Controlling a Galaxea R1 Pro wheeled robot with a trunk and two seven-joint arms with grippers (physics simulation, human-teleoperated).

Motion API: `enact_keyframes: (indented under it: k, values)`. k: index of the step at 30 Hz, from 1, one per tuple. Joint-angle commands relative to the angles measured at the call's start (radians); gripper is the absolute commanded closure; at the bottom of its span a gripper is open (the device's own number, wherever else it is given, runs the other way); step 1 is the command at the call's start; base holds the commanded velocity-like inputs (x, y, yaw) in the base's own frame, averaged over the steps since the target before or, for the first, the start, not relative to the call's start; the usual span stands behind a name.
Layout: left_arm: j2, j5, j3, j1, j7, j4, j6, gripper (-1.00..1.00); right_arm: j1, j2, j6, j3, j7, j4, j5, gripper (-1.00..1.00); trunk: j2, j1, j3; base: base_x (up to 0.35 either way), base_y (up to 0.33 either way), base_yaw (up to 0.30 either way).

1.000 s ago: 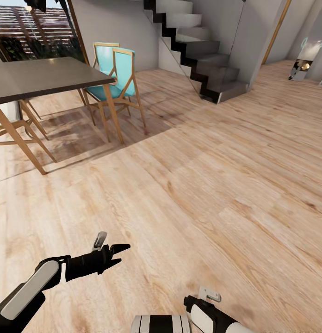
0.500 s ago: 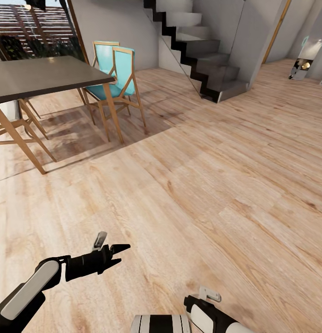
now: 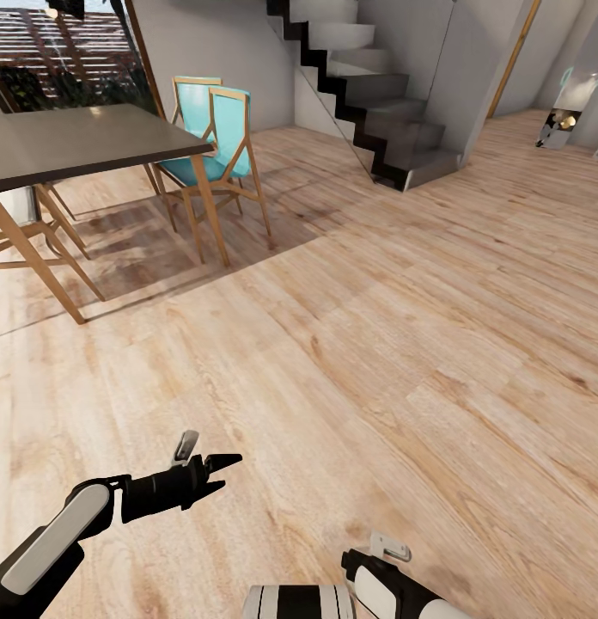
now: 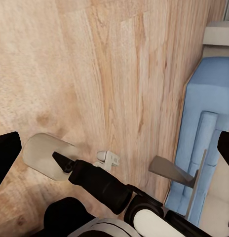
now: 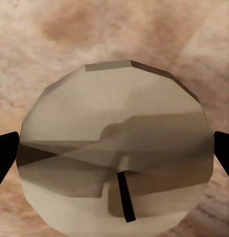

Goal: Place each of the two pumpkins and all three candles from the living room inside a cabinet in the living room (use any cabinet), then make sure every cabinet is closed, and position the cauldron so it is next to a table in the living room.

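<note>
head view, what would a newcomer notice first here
The turquoise chairs stand out at upper left beside a dark-topped table on slim wooden legs. A dark staircase climbs at top centre, over bare wooden floor. In the right wrist view, a squat tan candle sits between the fingertips.

Domestic interior, open-plan living and dining area. Light wood plank floor (image 3: 376, 344) throughout. Dining table (image 3: 84, 142), dark top on slim wooden legs, at ten o'clock; two turquoise chairs (image 3: 215, 137) with wooden frames at eleven o'clock. Open staircase (image 3: 368, 94) with dark stringer and grey treads at twelve to one o'clock. Large window (image 3: 58, 60) at far ten o'clock, possibly facing a slatted exterior.
</note>
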Motion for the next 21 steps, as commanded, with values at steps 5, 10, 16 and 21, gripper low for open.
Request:
enact_keyframes:
  k: [5,10,16,21]
  values:
    - [0.001,0.000,-0.001,-0.001,-0.002,0.000,0.001,-1.00,0.000,-0.001,0.004,0.008,-0.007,-0.001,-0.008,1.00,0.000,0.000,-0.001,0.000,0.000,0.000]
    - [0.001,0.000,-0.001,-0.001,-0.002,0.000,0.002,-1.00,0.000,-0.001,0.004,0.008,-0.007,-0.001,-0.008,1.00,0.000,-0.001,0.007,0.000,0.000,0.000]
    - [0.001,0.001,-0.001,-0.001,-0.002,0.000,0.004,-1.00,0.000,-0.002,0.004,0.008,-0.007,-0.001,-0.008,1.00,0.002,-0.004,0.030,0.000,0.000,0.000]
    - [0.001,0.001,0.000,-0.001,-0.002,0.000,0.004,-1.00,0.000,-0.002,0.005,0.007,-0.007,-0.001,-0.008,1.00,0.003,-0.006,0.050,0.000,0.000,0.000]
